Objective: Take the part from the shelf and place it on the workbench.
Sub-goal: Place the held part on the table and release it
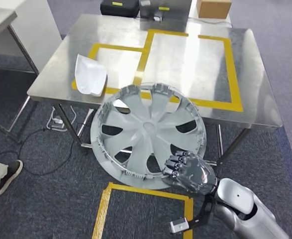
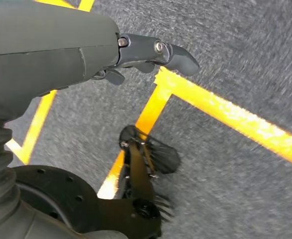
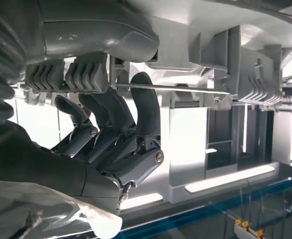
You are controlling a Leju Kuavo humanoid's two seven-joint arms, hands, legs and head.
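Observation:
The part is a large grey wheel cover [image 1: 147,134] with several spokes, held tilted in the air in front of the steel workbench [image 1: 256,99]. Its far rim overlaps the workbench's near edge in the head view. My right hand [image 1: 187,170] grips the cover's near rim at the lower right, fingers curled over the edge. In the right wrist view those fingers [image 3: 137,119] wrap the ribbed rim of the cover [image 3: 219,64] from beneath. My left hand [image 2: 99,47] hangs over the carpet, with nothing in it and one dark finger pointing out straight.
A white tray-like piece [image 1: 89,75] lies on the workbench's left side, across the left edge of the smaller yellow tape rectangle [image 1: 232,69]. Black cases [image 1: 120,7] and a cardboard box [image 1: 213,8] stand at the back. A person's shoe [image 1: 5,175] is at the left. Yellow floor tape [image 1: 147,191] marks the carpet below.

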